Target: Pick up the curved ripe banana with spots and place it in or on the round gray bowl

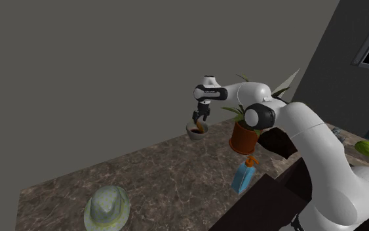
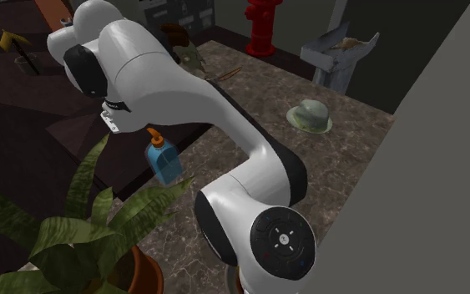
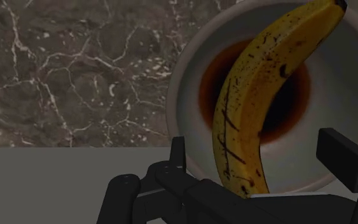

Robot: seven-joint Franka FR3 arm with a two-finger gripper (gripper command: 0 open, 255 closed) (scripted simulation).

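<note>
A yellow curved banana (image 3: 250, 108) with dark spots lies across the round pale grey bowl (image 3: 190, 95), which is dark brown inside. One end of the banana sticks out past the bowl's rim and the other end lies between my fingers. My gripper (image 3: 255, 141) is open just above it, with a gap between each finger and the fruit. In the shoulder view the gripper (image 1: 200, 118) hangs right over the bowl (image 1: 194, 132) at the far side of the marble counter, by the wall.
A potted plant (image 1: 244, 136) stands just right of the bowl in the shoulder view, with a blue spray bottle (image 1: 244, 176) nearer the stand. A pale hat (image 1: 107, 209) lies at the counter's near left. A grey wall runs behind the bowl.
</note>
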